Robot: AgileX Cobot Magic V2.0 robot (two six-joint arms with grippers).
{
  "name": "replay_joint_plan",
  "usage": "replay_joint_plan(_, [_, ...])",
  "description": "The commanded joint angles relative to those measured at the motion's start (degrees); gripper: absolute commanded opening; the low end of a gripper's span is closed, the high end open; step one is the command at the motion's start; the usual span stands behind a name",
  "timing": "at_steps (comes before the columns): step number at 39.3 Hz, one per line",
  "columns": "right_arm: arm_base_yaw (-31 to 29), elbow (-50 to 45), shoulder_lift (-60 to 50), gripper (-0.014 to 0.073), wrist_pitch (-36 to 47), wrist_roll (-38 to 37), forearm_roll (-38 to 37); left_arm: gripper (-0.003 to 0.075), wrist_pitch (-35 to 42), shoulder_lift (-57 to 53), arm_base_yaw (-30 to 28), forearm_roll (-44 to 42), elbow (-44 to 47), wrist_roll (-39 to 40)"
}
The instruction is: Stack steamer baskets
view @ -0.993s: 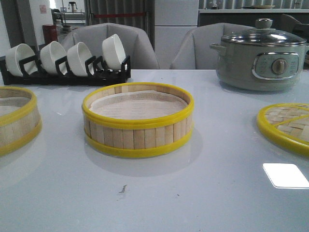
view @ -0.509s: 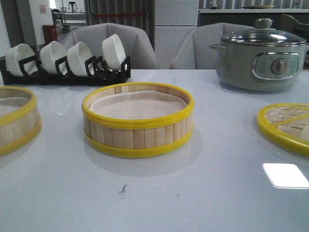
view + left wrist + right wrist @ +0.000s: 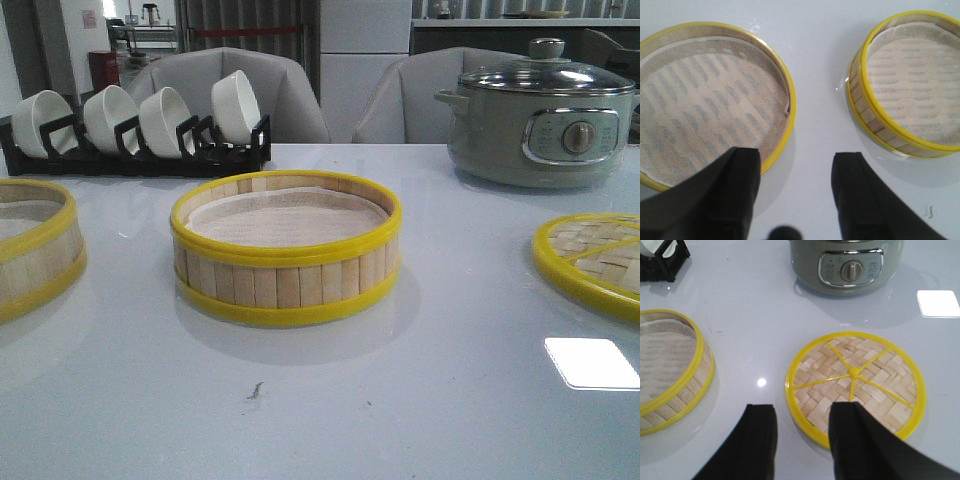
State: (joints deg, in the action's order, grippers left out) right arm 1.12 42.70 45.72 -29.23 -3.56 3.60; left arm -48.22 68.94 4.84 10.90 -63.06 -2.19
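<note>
A round bamboo-slat steamer basket with yellow rims [image 3: 286, 250] and a white liner stands at the middle of the pale grey table [image 3: 420, 400]. A second basket of the same make [image 3: 35, 245] sits well apart at the left edge, cut off by the frame. At the right lies a flat woven bamboo lid with a yellow rim [image 3: 592, 262]. Far behind are a black rack of white bowls [image 3: 135, 125] and a grey-green electric pot with a glass lid [image 3: 540, 115].

The left gripper [image 3: 795, 170] hangs above the table between the two baskets – fingers spread wide, holding nothing. The right gripper [image 3: 802, 427] (also spread wide and empty) hovers by the lid's near rim.
</note>
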Motion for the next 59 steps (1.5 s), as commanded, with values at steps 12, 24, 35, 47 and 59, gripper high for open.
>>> replay_joint_plan(12, [0.02,1.91,-0.18,0.0370,2.79,0.16,0.63,0.0399,8.23,-0.11,0.37,1.01,-1.66,0.04])
replay_joint_plan(24, [0.02,1.91,-0.18,0.0370,2.08,0.16,0.67,0.0399,11.51,11.22,0.37,2.15,-1.66,-1.21])
replay_joint_plan(35, [0.02,1.91,-0.18,0.0370,2.02,0.16,0.67,0.0398,16.18,21.69,2.07,2.52,-4.25,-1.45])
replay_joint_plan(47, [0.02,1.91,-0.18,0.0370,1.75,0.16,0.67,0.0399,17.04,30.06,6.01,2.27,-8.01,-2.76])
replay_joint_plan(59, [0.02,1.91,-0.18,0.0370,1.56,0.16,0.67,0.0399,18.27,32.20,6.01,1.36,-8.01,-2.76])
